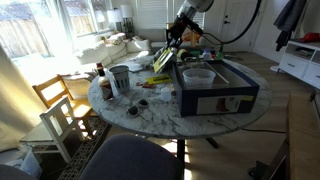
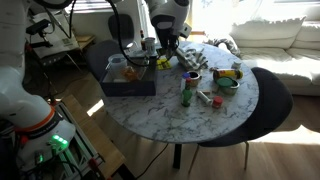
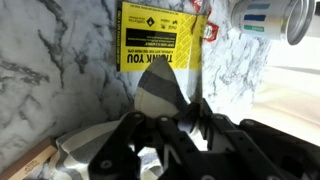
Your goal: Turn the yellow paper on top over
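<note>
The yellow paper lies on the marble table, printed with black "THANK YOU" text, and fills the upper middle of the wrist view. A grey-and-white striped cloth rises in front of it. My gripper is pinched shut on that cloth. In both exterior views the gripper hangs low over the table next to the dark blue box. The yellow paper shows just under it.
A metal cup, white with blue stripes, stands just beyond the paper. A mug, a dark bottle, more bottles and a green bowl crowd the round table. A wooden chair stands beside it.
</note>
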`<state>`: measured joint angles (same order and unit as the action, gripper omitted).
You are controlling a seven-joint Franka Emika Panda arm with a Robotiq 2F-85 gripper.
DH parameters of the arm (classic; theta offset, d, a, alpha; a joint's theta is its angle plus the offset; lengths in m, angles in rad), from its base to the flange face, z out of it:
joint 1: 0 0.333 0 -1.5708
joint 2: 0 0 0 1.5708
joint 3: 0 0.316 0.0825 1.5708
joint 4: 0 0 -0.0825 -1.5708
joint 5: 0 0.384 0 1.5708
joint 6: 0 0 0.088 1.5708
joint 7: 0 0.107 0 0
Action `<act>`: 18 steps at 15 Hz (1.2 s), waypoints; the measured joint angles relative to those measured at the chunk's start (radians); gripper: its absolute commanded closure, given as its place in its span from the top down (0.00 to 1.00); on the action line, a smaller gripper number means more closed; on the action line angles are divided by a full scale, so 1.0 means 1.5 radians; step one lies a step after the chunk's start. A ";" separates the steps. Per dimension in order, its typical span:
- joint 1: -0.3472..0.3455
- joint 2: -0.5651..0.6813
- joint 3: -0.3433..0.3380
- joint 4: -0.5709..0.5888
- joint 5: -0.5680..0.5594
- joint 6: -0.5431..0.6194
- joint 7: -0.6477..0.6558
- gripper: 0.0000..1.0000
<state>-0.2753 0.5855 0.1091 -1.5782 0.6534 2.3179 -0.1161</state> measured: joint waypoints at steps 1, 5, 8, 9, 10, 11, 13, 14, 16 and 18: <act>0.005 -0.012 -0.009 -0.008 -0.001 0.002 0.012 0.01; 0.026 -0.033 -0.050 -0.020 -0.021 0.056 0.049 0.01; 0.044 -0.029 -0.081 -0.020 -0.076 0.116 0.088 0.01; 0.051 -0.028 -0.093 -0.020 -0.103 0.124 0.109 0.01; 0.058 -0.027 -0.107 -0.019 -0.136 0.127 0.134 0.01; 0.065 -0.026 -0.122 -0.017 -0.170 0.127 0.159 0.01; 0.080 -0.021 -0.156 -0.008 -0.241 0.126 0.211 0.01; 0.086 -0.017 -0.172 0.000 -0.272 0.124 0.233 0.01; 0.094 -0.008 -0.197 0.020 -0.327 0.098 0.268 0.01; 0.105 0.003 -0.215 0.042 -0.378 0.048 0.296 0.01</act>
<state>-0.1174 0.5897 -0.2133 -1.5156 0.0857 2.3906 0.3282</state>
